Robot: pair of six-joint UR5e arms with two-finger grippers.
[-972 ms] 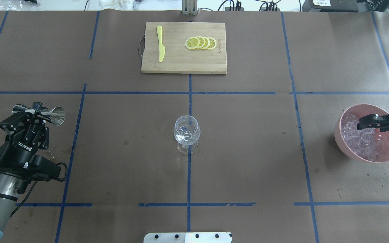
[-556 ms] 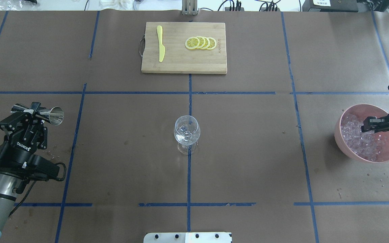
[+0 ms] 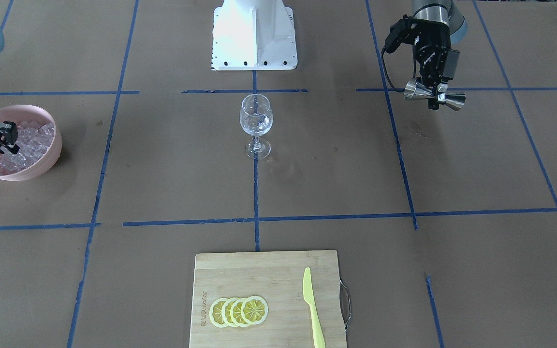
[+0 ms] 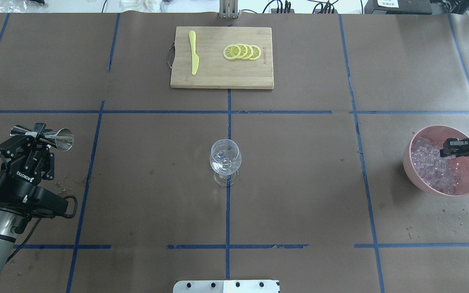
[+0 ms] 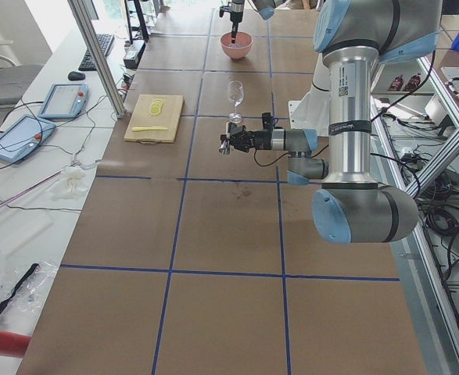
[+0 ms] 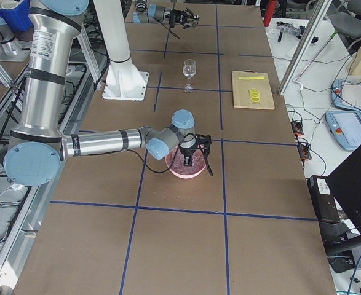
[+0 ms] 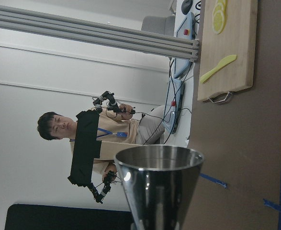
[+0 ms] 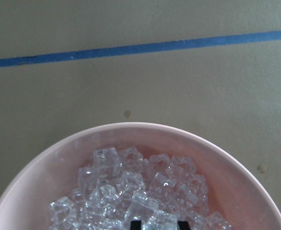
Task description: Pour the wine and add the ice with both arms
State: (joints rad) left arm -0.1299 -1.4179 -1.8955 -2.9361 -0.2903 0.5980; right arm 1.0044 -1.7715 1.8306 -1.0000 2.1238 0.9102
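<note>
Overhead exterior view: brown-papered worktop [image 4: 299, 203] crossed by blue tape lines, with one arm at each end.
Step in hand: by my reading, picking ice for the glass, which is the right arm's part of the job.
Right gripper [image 4: 448, 147]: dipped into the pink bowl [image 4: 411, 171] at the robot's right end of the worktop. The right wrist-mounted view shows only the two black tips, set narrow in the heap with a cube between them, seemingly pinched.
Ice [image 8: 130, 187]: mostly heaped in the bowl as small clear cubes, with some seemingly in the glass already.
Wine glass [image 4: 225, 158]: upright on the tape line at mid-worktop, between the two arms, with neither gripper near it.
Left gripper [image 4: 40, 135]: at the robot's left end, clamped on the waist of a steel jigger [image 4: 64, 140]. The jigger lies on its side above the worktop, one mouth turned toward the glass's side.
Next move: lift the cube clear of the bowl's rim, carry it over to the glass's mouth and part the jaws only when it is right above, because the mouth is a small target. The left arm needs to hold off.
Risk: a wet cube may slip from so small a pinch.
Far side: cutting board [image 4: 218, 77] with lemon slices [image 4: 242, 52] and a yellow knife [image 4: 193, 53].
</note>
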